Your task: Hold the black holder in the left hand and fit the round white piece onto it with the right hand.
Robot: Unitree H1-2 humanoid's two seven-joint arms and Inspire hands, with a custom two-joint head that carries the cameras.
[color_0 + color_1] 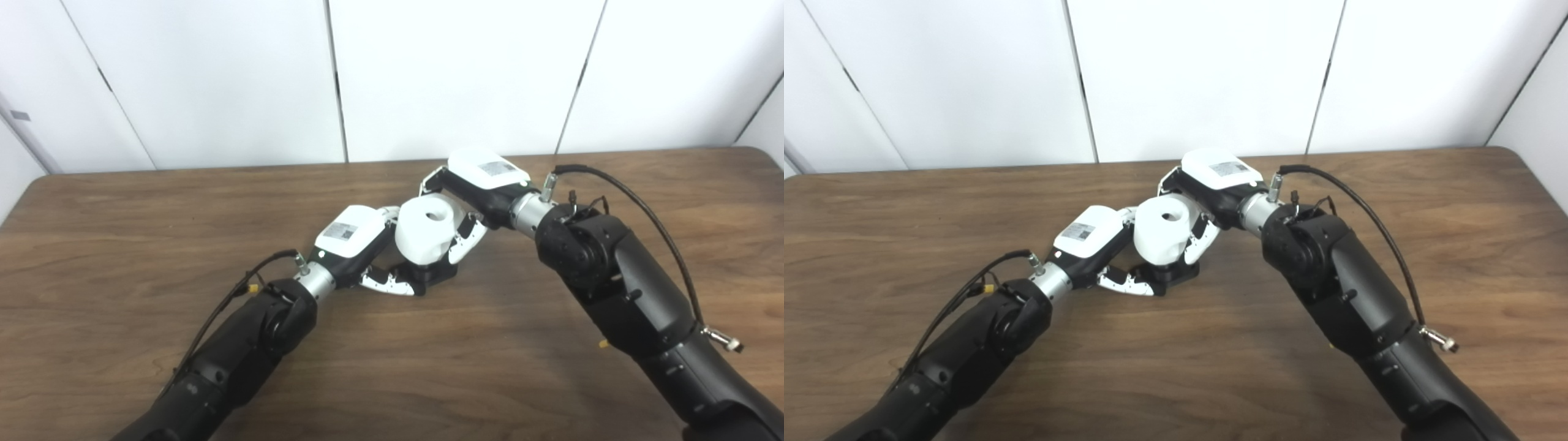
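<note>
Round white piece: the round white plastic piece [427, 230], with a hole in its top, sits on top of the black holder in the middle of the surface, a little tilted.
Black holder: the low black plastic holder [433, 272] rests on the surface; only its base shows under the white piece.
Right hand: the right hand [474, 196] wraps the white piece from the far right side and holds it.
Left hand: the left hand [373, 245] comes in from the near left; its fingers [389, 283] curl along the base of the holder and grip it.
Surface: brown wooden surface [122, 245].
Step, as I judge: seating is not finished. Keep the holder pinned, level the piece, then press straight down without twisting.
</note>
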